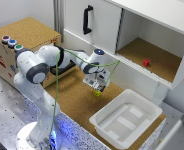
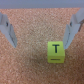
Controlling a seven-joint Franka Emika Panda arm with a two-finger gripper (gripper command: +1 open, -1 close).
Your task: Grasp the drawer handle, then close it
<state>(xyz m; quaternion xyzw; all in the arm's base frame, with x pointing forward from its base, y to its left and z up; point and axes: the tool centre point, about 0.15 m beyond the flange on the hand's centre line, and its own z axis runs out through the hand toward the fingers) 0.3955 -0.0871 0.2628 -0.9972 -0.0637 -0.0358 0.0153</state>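
My gripper point(image 1: 97, 88) hangs over the cork-covered table point(image 1: 77, 107), fingers pointing down. In the wrist view the gripper point(image 2: 39, 43) is open, with bare cork between its two grey fingers point(image 2: 74, 26). A small yellow cube point(image 2: 56, 51) marked with a T lies on the cork close to one fingertip; in the exterior view the yellow cube point(image 1: 97, 93) sits right under the gripper. The cork-coloured box point(image 1: 27, 32) with three coloured buttons point(image 1: 12, 43) stands at the exterior view's left. My arm covers much of its front, but the drawer handle still shows.
A white cabinet point(image 1: 104, 30) with a long vertical black handle point(image 1: 87, 20) stands at the back; its open compartment holds a red cube point(image 1: 146, 62). A white plastic tub point(image 1: 126, 117) sits on the table at the exterior view's right of the gripper.
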